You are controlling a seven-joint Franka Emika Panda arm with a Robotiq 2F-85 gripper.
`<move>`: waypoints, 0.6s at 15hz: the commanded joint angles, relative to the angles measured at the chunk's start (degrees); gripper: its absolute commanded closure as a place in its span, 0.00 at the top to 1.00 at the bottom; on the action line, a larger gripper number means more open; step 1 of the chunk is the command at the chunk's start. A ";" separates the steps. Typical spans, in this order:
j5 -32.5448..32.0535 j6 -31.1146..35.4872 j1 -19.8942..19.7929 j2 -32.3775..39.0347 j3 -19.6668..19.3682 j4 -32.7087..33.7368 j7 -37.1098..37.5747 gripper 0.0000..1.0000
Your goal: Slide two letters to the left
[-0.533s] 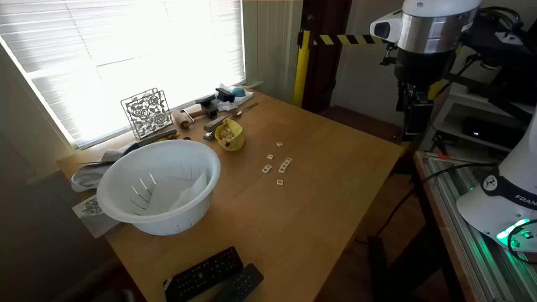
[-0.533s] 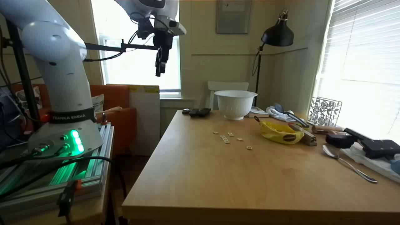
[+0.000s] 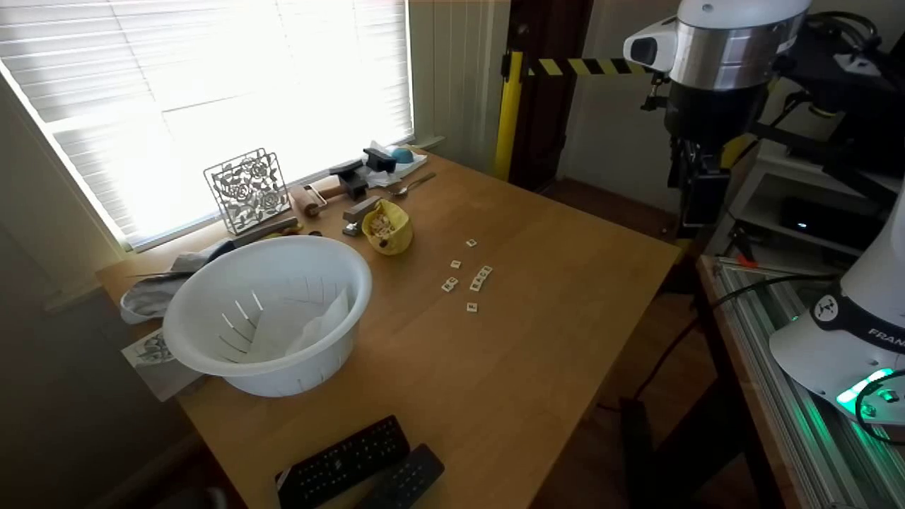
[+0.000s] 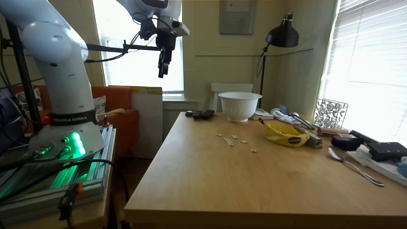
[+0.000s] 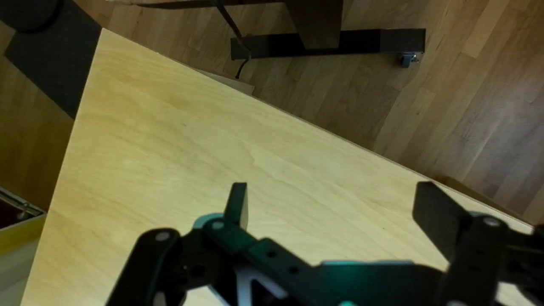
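Your gripper (image 5: 332, 191) stands high above the table (image 4: 254, 181), spread wide with nothing between its fingertips — probably positioned there for clearance. The letters (image 3: 481, 278) lie flat on the table, well apart from the gripper: several aligned in a short row, the rest loose near it, presumably spaced so you can slide two freely. The yellow pouch (image 3: 398, 239) holds small pale pieces — likely spare tiles.

A glaring, blind-covered window (image 4: 365, 63) flanks the table (image 4: 222, 184); in an exterior view, a white chair (image 4: 232, 87) and black lamp (image 4: 283, 35) rise behind the table; wooden floor (image 5: 374, 102) lies below it.
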 commanded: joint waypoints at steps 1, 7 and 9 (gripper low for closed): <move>-1.84 1.89 -1.36 4.73 -2.13 1.35 2.62 1.00; -0.94 16.80 -3.12 18.43 -5.44 4.65 3.51 1.00; -0.67 22.03 -3.06 23.06 -6.66 6.00 2.49 1.00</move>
